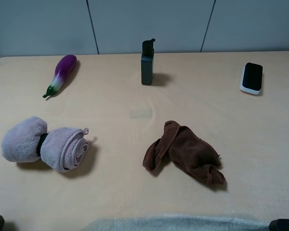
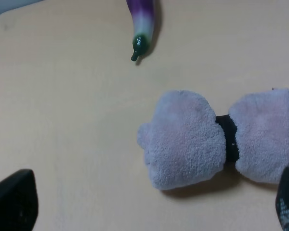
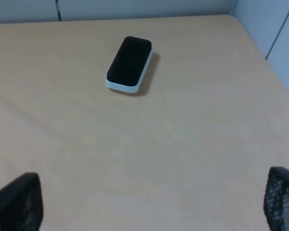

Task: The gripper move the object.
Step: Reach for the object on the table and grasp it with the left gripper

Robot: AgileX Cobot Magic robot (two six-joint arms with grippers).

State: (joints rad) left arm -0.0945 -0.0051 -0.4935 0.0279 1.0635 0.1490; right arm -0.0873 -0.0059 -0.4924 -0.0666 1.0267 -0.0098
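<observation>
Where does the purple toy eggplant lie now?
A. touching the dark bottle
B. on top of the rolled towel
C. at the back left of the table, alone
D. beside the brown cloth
C: the eggplant lies on the bare table at its back left, well apart from the rolled towel.

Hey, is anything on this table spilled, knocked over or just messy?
Nothing is spilled or tipped. The brown cloth lies crumpled in a heap, unlike the pink towel, which is neatly rolled and banded. The dark bottle stands upright. A faint darker patch marks the table near its middle.
</observation>
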